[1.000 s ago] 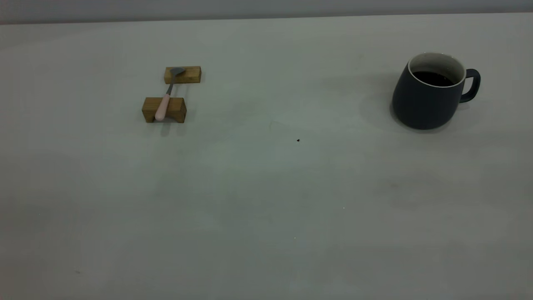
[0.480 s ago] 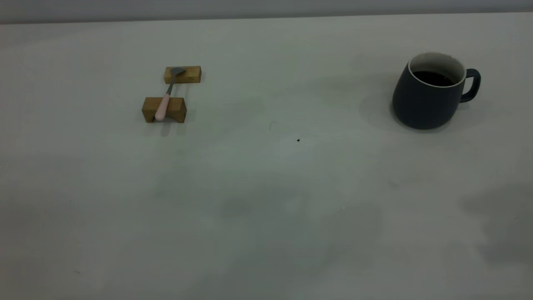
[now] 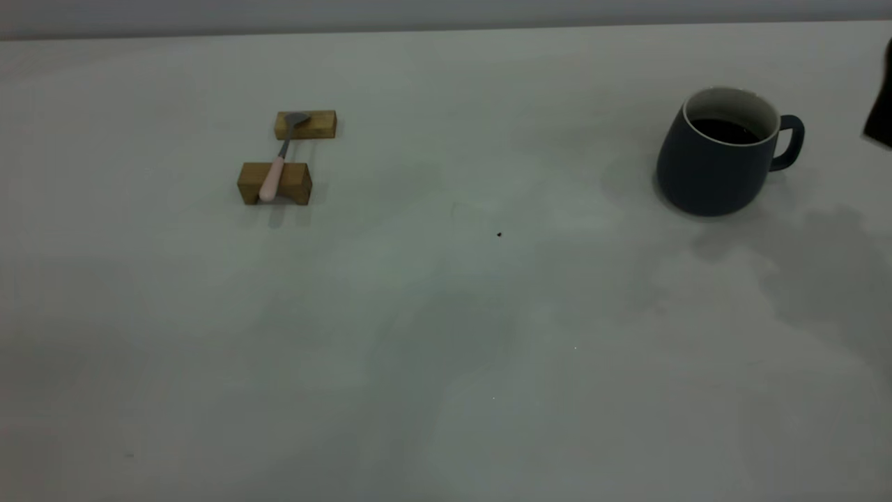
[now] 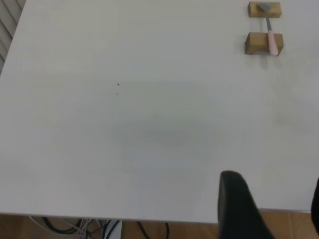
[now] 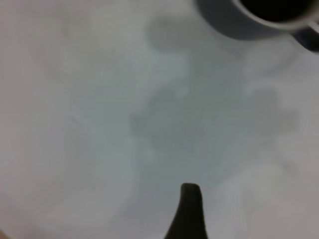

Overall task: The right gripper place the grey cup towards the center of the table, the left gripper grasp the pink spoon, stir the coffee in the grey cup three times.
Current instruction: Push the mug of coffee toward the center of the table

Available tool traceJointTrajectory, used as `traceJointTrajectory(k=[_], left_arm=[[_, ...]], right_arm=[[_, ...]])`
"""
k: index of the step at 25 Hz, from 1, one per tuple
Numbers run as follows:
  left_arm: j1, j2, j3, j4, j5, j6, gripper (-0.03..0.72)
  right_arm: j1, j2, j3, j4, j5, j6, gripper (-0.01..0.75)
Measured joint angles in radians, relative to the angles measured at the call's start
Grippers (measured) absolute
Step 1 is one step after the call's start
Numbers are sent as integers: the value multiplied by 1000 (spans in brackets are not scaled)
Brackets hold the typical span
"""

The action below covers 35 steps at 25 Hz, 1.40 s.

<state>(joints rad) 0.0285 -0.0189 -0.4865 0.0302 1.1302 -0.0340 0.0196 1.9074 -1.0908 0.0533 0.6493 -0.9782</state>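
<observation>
The grey cup [image 3: 718, 164] stands upright at the table's [image 3: 446, 335] right side, handle pointing right, with dark coffee [image 3: 725, 131] inside. The pink spoon [image 3: 273, 180] lies at the left across two tan wooden blocks, bowl on the far one. My right gripper [image 3: 879, 104] shows only as a dark shape at the right edge, just right of the cup's handle. In its wrist view one finger [image 5: 190, 209] hangs over bare table, short of the cup [image 5: 234, 22]. My left gripper [image 4: 274, 201] is open and empty above the table's edge, far from the spoon [image 4: 270, 36].
The two wooden blocks [image 3: 274, 183] [image 3: 306, 125] carry the spoon. A tiny dark speck [image 3: 499, 235] marks the middle of the table. Cables [image 4: 94, 226] hang below the table edge in the left wrist view. The arm's shadow falls in front of and right of the cup.
A dark part of the right arm has come in at the right edge beside the cup, and its shadow has spread toward the cup. Cup and spoon have not moved.
</observation>
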Motion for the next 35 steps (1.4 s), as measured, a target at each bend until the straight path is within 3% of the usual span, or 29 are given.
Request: traceJointTrajectory(k=[8,15,23,35], left_arm=[[0,0,0,0,0,0,434],[0,0,0,0,0,0,434],[0,0,0,0,0,0,434],[0,0,0,0,0,0,434]], right_arm=[[0,244,-195,-61,-38,-213,726],[0,345,-272,-141,-127,-239,713],[4,417,-326,-151,-150,-294,706],[127,417,-326,-62,-173,-306,668]])
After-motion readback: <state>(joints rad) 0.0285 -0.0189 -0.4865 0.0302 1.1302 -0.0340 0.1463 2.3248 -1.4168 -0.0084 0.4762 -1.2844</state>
